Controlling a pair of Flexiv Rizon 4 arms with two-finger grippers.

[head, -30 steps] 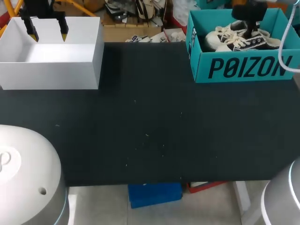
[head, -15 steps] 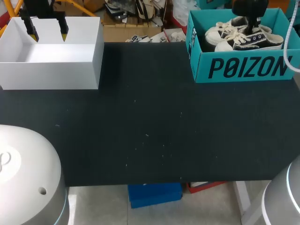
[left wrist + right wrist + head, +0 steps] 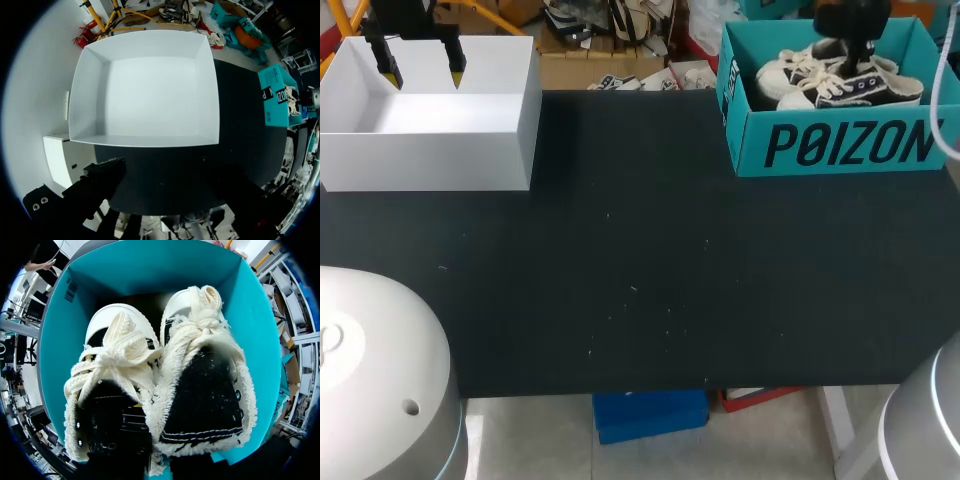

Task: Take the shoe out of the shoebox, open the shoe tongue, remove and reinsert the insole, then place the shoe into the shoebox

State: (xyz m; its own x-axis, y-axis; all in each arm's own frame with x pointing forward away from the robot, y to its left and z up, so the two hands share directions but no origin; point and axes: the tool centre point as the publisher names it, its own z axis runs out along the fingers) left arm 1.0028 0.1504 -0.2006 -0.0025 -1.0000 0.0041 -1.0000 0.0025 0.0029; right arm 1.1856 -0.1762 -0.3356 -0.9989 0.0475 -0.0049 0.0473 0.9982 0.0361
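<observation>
A black tabletop (image 3: 640, 270) is seen with an open white rectangular cardboard box (image 3: 430, 160) at its far left corner and an open teal cardboard shoebox (image 3: 840, 145) at its far right corner, the two well apart; the left gripper (image 3: 423, 72) is held above the white box with its two yellow-tipped fingers spread apart and nothing between them; in the left wrist view the inside of the white box (image 3: 90, 95) is seen straight ahead of that gripper, and the teal shoebox (image 3: 275, 97) is seen far across the table.

Two black canvas shoes with cream laces and white toe caps (image 3: 865, 88) are lying side by side inside the shoebox, touching one another; the right gripper (image 3: 858, 52) is lowered into the shoebox directly over them; it is nearly closed; in the right wrist view the shoes (image 3: 205, 390) are seen very near, framed by the teal walls (image 3: 150, 265), their frayed collars and knotted laces nearest the camera
</observation>
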